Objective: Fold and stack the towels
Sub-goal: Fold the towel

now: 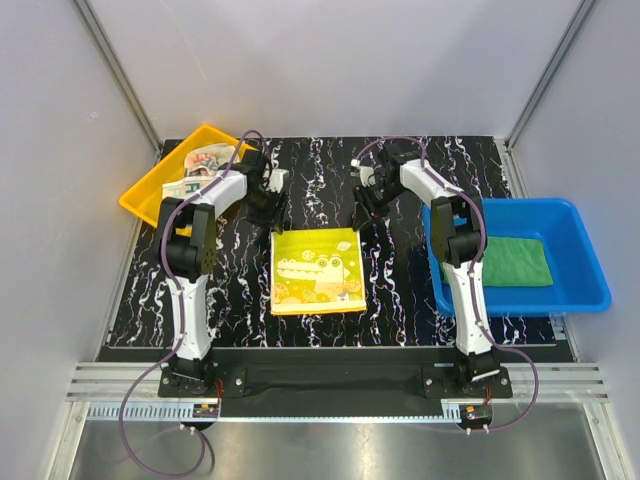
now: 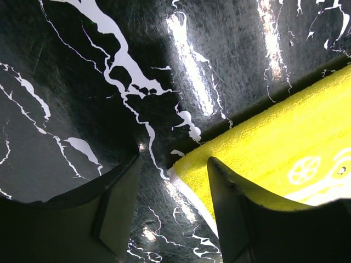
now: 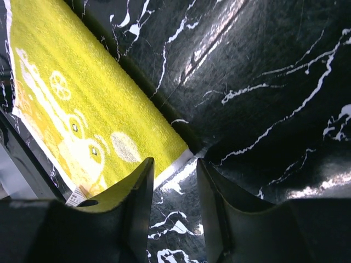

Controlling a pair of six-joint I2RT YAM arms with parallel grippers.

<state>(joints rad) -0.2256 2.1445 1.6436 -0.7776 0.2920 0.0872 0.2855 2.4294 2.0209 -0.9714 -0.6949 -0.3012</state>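
**A:** Left wrist view: the left gripper (image 2: 174,164) stands wide. One finger is on bare tabletop and the other is over the far left corner of the yellow towel (image 2: 274,148). Nothing is pinched yet.

**B:** And the right gripper (image 3: 174,164)?

**A:** Narrower but parted, straddling the far right corner and holding nothing.

**B:** So this is the grab for the second fold, I'd judge. How do we do it well?

**A:** Slip a finger under each hem and close both together. Then lift evenly and carry the far edge to the near edge so the corners meet. The glossy top may let the cloth slide.

**B:** And around it?

**A:** The towel lies flat mid-surface on the black marbled table (image 1: 400,290). A folded green towel (image 1: 510,262) sits in the blue bin (image 1: 530,206) at the right edge. A printed towel (image 1: 205,165) lies bunched in the yellow tray (image 1: 150,185) at the far left corner. Plain grey walls stand all round.
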